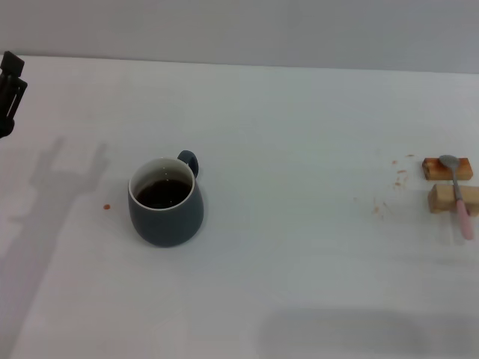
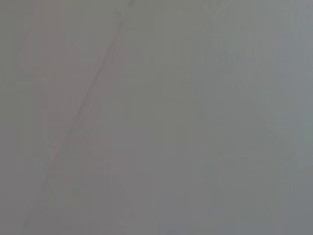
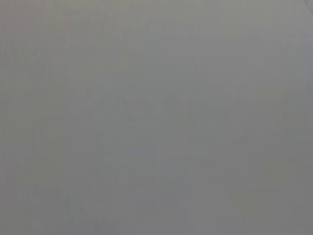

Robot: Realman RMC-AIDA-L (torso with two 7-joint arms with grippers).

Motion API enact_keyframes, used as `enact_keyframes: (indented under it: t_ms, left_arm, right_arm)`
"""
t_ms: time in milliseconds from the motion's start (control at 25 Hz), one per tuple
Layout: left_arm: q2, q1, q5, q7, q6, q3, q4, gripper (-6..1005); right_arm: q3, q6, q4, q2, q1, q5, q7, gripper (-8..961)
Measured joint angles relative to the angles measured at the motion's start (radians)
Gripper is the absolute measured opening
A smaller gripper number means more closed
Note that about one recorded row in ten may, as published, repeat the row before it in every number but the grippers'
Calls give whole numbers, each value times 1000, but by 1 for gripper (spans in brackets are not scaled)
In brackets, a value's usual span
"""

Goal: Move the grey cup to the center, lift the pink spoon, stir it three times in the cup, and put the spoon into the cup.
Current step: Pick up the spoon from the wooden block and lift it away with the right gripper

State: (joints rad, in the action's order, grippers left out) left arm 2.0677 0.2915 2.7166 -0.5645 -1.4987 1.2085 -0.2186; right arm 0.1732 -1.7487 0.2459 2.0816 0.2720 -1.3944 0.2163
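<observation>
The grey cup (image 1: 165, 202) stands upright on the white table (image 1: 299, 149), left of the middle, with dark liquid inside and its small handle turned to the far side. Far to the right, the pink spoon (image 1: 458, 196) lies across two small tan wooden blocks (image 1: 447, 183), its metal bowl pointing away from me. My left gripper (image 1: 9, 90) hangs at the far left edge of the head view, well away from the cup and above the table. Its shadow on the table shows two fingers spread apart, holding nothing. My right gripper is out of view. Both wrist views show only bare grey surface.
A small reddish speck (image 1: 107, 206) lies left of the cup. More reddish crumbs (image 1: 389, 191) are scattered left of the blocks. The table's far edge (image 1: 239, 66) meets a grey wall.
</observation>
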Motion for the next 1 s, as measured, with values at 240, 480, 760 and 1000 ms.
enact_keyframes:
  t_ms: [240,480,760,1000]
  left_arm:
    - [0,-2,0,-7,-5,-4,-1,826]
    - [0,-19,0,-12,-33,-3,-1,826]
    - [0,-39,2,-12,-48,-7,-1,827]
    - [-1,-48,1,-12,-69,2,-1,827]
  right_arm:
    - [0,4,2,0,0,0,0,609]
    - [4,50,-2,0,-5,0,0,609]
    - [3,38,3,2,-26,0,0,609]
    - [4,37,9,1,-33,0,0,608]
